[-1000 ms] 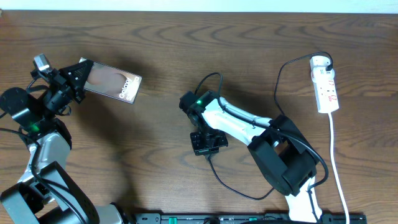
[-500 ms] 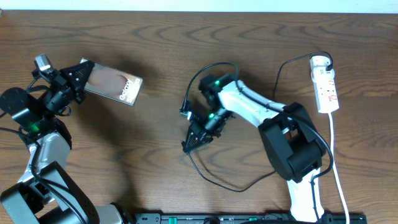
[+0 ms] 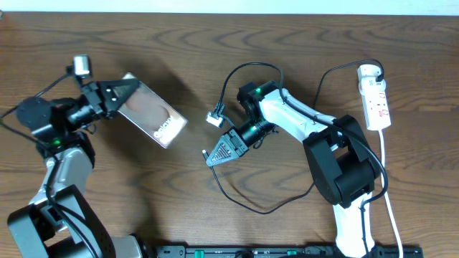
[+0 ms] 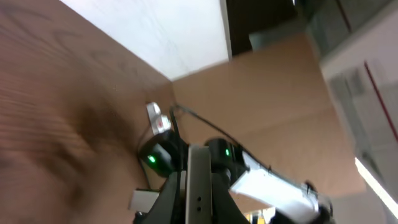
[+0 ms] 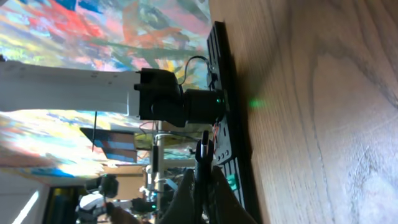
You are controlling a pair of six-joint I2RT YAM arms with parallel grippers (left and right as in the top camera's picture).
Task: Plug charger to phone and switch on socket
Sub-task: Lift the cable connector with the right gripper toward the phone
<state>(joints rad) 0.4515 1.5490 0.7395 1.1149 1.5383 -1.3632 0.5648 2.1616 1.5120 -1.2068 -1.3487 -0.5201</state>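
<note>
My left gripper (image 3: 126, 94) is shut on the phone (image 3: 152, 115), a dark glossy slab with white lettering, and holds it tilted above the table's left half. In the left wrist view the phone (image 4: 199, 183) shows edge-on between the fingers (image 4: 199, 202). My right gripper (image 3: 212, 155) is shut on the charger (image 3: 237, 75), a thin black cable; its small pale tip (image 3: 214, 119) hangs just above the gripper, to the right of the phone. The cable (image 5: 204, 149) shows pinched in the right wrist view (image 5: 202, 183). The socket (image 3: 374, 97) lies at the far right with the charger plugged into its top end.
The socket's white cord (image 3: 388, 186) runs down the right side. A loop of black cable (image 3: 251, 206) lies on the table below the right gripper. A black rail (image 3: 287, 251) runs along the front edge.
My left gripper has swung the phone to the right and turned it toward the middle. My right gripper has turned a lot and risen, and the cable tip has risen.
</note>
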